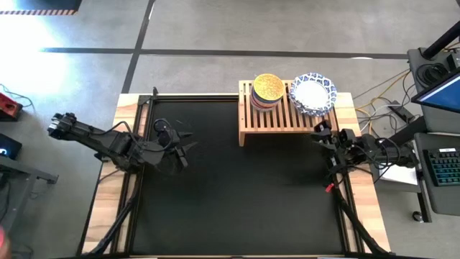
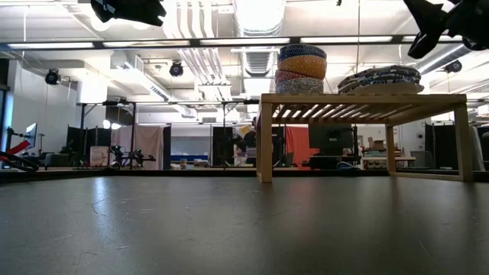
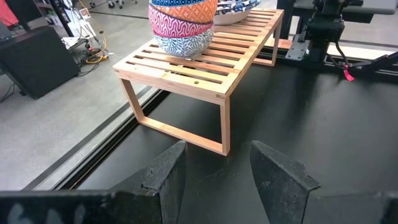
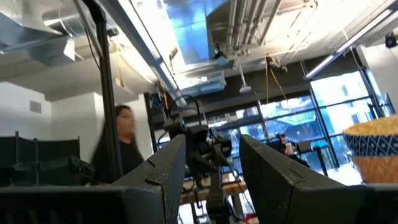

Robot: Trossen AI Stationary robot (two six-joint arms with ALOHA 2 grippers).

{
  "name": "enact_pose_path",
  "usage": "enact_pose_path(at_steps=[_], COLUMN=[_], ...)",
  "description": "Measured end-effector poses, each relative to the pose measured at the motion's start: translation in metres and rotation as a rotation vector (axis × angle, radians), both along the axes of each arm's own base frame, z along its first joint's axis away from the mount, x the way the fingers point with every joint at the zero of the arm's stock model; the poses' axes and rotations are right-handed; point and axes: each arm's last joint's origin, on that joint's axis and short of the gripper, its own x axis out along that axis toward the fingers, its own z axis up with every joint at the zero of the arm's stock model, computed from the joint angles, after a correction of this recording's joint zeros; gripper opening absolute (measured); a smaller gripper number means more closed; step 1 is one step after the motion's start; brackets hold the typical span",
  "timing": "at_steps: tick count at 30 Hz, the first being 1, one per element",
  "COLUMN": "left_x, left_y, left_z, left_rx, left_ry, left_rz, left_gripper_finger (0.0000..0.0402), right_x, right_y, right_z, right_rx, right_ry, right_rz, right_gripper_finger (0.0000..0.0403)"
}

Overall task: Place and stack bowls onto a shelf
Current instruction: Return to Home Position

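Bowls in two stacks on shelf; left, right jaws parted.

I'm watching a black table mat lying across the tabletop, a keyboard sitting off the table at three o'clock, loose cables trailing over the floor at two o'clock, and a person standing in the room beyond.

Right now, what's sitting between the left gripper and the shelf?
Nothing. Only bare black table mat lies between the left gripper and the shelf, as the high view and the left wrist view both show.
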Motion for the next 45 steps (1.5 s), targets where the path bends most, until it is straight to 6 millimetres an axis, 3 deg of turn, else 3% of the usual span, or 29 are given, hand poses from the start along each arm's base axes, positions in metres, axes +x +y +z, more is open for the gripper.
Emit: enact_pose_path(at_steps=[16, 24, 29, 36, 45], left_x=[0.002, 0.011, 0.009, -0.009, -0.041], left_y=[-0.001, -0.003, 0.007, 0.029, 0.045], left_z=[-0.008, -0.041, -0.057, -0.09, -0.127], left_rx=[-0.005, 0.025, 0.05, 0.036, 0.033], left_ry=[0.019, 0.055, 0.088, 0.117, -0.088], left_rz=[-0.003, -0.01, 0.024, 0.091, 0.047], left_gripper_finger=[0.0159, 0.0159, 0.0159, 0.0159, 0.0159], right_x=[0.005, 0.007, 0.007, 0.007, 0.007], right_y=[0.0, 0.0, 0.0, 0.0, 0.0], right_z=[-0.003, -0.005, -0.005, -0.005, -0.005], right_rx=[-0.002, -0.003, -0.003, -0.002, -0.002], right_ry=[0.048, 0.073, 0.073, 0.073, 0.073], right_rz=[0.0, 0.0, 0.0, 0.0, 0.0], right_gripper_finger=[0.0141, 0.0141, 0.0141, 0.0141, 0.0141])
